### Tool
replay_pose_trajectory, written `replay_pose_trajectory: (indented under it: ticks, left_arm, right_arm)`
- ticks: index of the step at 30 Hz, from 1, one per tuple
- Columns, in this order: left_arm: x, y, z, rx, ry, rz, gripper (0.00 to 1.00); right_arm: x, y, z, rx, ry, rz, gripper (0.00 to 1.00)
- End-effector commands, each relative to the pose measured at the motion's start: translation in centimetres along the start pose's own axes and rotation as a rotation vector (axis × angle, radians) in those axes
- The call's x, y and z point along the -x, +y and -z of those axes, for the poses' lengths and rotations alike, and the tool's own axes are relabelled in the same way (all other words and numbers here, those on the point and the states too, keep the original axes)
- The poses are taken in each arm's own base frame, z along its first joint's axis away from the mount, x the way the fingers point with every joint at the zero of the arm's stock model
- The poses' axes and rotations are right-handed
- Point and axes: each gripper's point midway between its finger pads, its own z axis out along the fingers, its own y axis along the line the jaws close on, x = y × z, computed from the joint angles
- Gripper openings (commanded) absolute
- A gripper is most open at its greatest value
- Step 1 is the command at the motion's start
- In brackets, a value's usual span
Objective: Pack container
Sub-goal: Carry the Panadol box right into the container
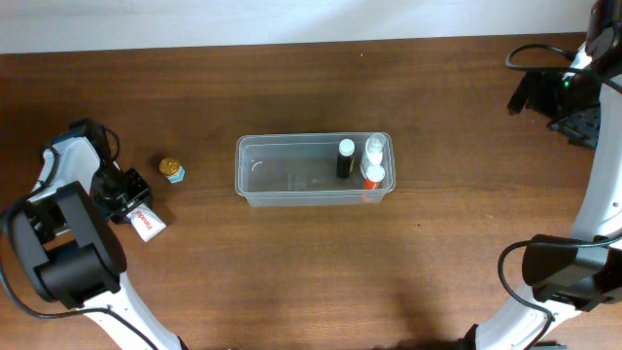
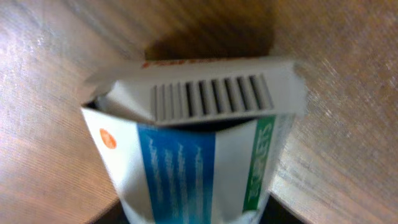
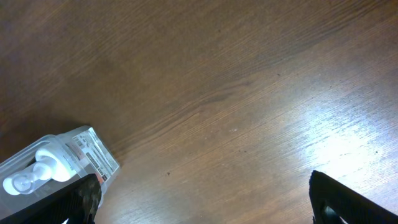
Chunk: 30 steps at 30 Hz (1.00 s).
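The clear plastic container (image 1: 255,194) stands at the table's middle. Three small bottles stand at its right end: a dark one with a white cap (image 1: 345,158), a white one and an orange one with a white cap. Its corner shows in the right wrist view (image 3: 93,155). A white box with blue and green print (image 2: 193,155) lies on the table at the far left (image 1: 148,225). My left gripper (image 1: 131,197) is shut on the box's near end, its jaws (image 2: 196,214) against both sides. My right gripper (image 3: 202,199) is open and empty over bare table at the far right (image 1: 533,92).
A small bottle with a yellow cap (image 1: 172,170) stands on the table just right of my left gripper, between it and the container. The table is brown wood. The far table edge runs along the top of the overhead view.
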Motion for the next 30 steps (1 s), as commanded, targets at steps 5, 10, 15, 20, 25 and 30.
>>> replay_pose_trajectory:
  ticks: [5, 10, 15, 20, 25, 30]
  left_arm:
    - [1.3, -0.4, 2.8, -0.007, 0.000, 0.010, 0.37]
    - [1.4, -1.6, 5.4, -0.065, 0.004, 0.004, 0.37]
    - [1.1, -4.2, 8.2, -0.145, -0.008, -0.094, 0.34]
    - [-0.4, -8.9, 12.0, -0.154, -0.095, -0.320, 0.35]
    - [-3.3, -14.6, 15.0, -0.166, -0.197, -0.584, 0.35]
    - [-5.7, -18.8, 16.8, -0.080, -0.313, -0.738, 0.36]
  right_arm:
    - [-0.1, -0.2, 0.0, -0.010, 0.002, -0.005, 0.98]
    - [-0.1, -0.2, 0.0, -0.010, 0.002, -0.006, 0.98]
    - [-0.1, -0.2, 0.0, -0.010, 0.002, -0.005, 0.98]
    - [-0.1, -0.2, 0.0, -0.010, 0.002, -0.005, 0.98]
    - [-0.1, -0.2, 0.0, -0.010, 0.002, -0.006, 0.98]
    - [-0.1, -0.2, 0.0, -0.010, 0.002, -0.006, 0.99]
